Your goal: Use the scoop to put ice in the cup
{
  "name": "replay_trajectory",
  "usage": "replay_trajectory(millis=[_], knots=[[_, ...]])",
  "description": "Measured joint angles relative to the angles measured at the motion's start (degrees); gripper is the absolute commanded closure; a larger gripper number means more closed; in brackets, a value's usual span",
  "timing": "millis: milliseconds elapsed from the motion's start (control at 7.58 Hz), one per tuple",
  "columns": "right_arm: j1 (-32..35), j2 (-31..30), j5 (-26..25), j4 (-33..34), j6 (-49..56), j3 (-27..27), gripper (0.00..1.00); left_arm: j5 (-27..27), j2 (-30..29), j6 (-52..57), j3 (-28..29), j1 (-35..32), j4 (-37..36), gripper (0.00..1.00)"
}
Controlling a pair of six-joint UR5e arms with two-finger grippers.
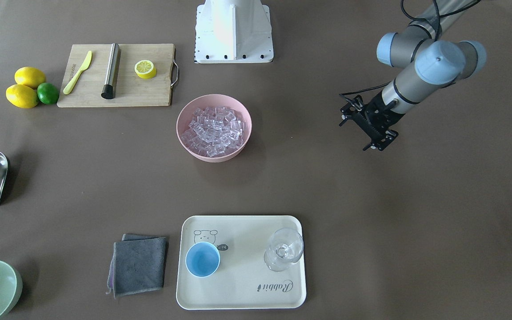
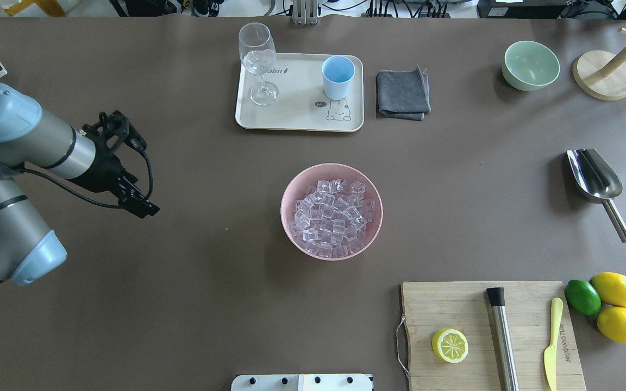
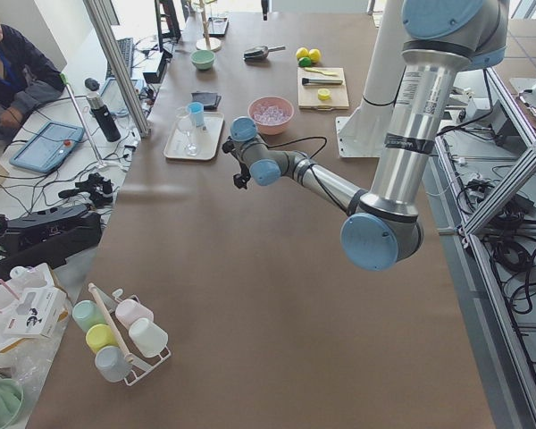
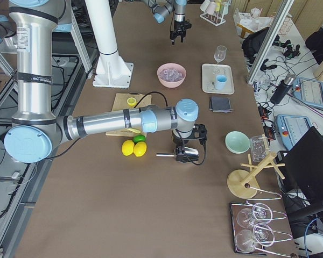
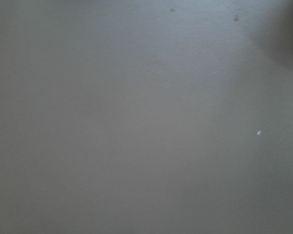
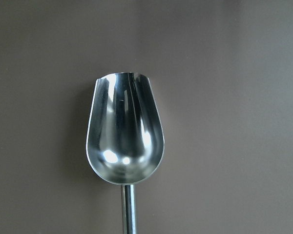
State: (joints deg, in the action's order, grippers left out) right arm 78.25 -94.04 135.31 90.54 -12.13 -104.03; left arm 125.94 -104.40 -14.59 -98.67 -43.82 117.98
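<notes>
"Where's the ice (image 2: 332, 217)?"
"In the bowl (image 2: 285, 205)."
"And the cup (image 2: 338, 76)?"
"On the tray (image 2: 296, 117) beyond the bowl, away from the robot's base (image 2: 302, 383). A glass (image 2: 258, 60) stands on it too."
"The scoop (image 2: 595, 176)?"
"Well off to the bowl's right. The cutting board (image 2: 454, 304) lies right of the bowl too, nearer the base."

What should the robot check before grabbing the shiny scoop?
1. Shiny steel scoop lies free on the table, trough empty: ok.
2. Scoop's handle lined up under the right wrist camera: ok.
3. Right claw open: cannot tell, it shows only in a side view.
4. Clear ice cubes piled in the round pink bowl: ok.
5. Small light-blue cup upright and empty on the cream tray: ok.
6. Left claw open, well away from the bowl: ok.
</notes>
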Motion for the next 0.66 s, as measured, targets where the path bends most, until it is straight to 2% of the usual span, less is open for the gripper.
replay_trajectory(millis=[396,659], knots=[[-8.9,-6.9,-2.5,-14.9,-13.0,-1.1,0.00,-14.7,-6.0,-0.3,0.1,12.5,4.9,0.01],[-13.0,-8.5,-5.3,-22.0,-16.3,2.1,0.00,-20.1,-8.2,-0.2,1.0,17.2,9.9,0.02]])
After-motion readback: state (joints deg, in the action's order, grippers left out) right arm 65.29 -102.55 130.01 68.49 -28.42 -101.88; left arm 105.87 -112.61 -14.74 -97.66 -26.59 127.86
